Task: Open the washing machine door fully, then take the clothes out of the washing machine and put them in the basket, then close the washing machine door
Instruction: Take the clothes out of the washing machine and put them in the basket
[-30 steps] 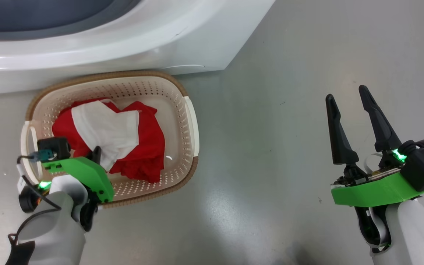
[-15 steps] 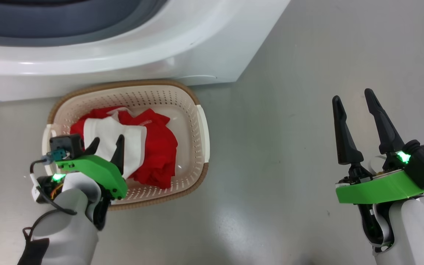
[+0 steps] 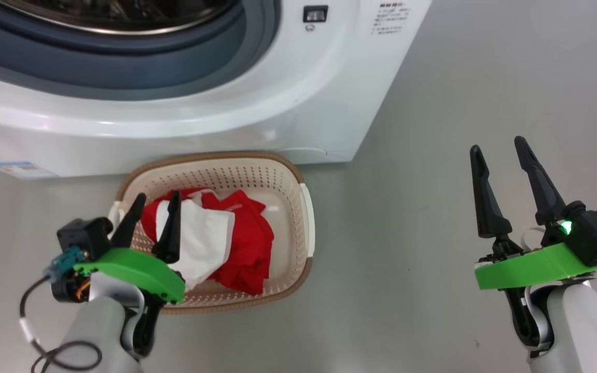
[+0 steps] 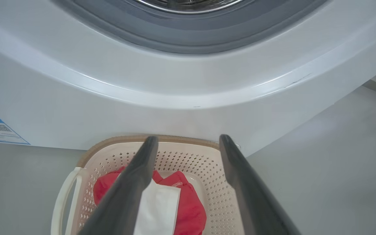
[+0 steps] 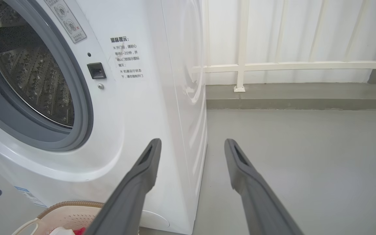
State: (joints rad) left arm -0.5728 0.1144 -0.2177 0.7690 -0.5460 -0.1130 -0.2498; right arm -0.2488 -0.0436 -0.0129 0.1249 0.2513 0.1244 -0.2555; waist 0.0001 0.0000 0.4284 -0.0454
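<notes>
1. Down on the floor [image 3: 407, 259] before the washing machine [image 3: 278, 103], inside the basket [image 3: 306, 217]: let go of the clothes [image 3: 241, 243] with the left pincer [image 3: 157, 196], which was clamped on the white cloth a second ago and now hangs spread wide and empty just above the heap.
2. Kept the right pincer [image 3: 497, 145] well off to the side over bare floor, fingers wide apart, gripping nothing.
3. Raised the head view, bringing the drum [image 5: 34, 75] into sight; looks empty where visible.
4. Probably finishes the unloading; leaves only closing the door, which stands open.
</notes>
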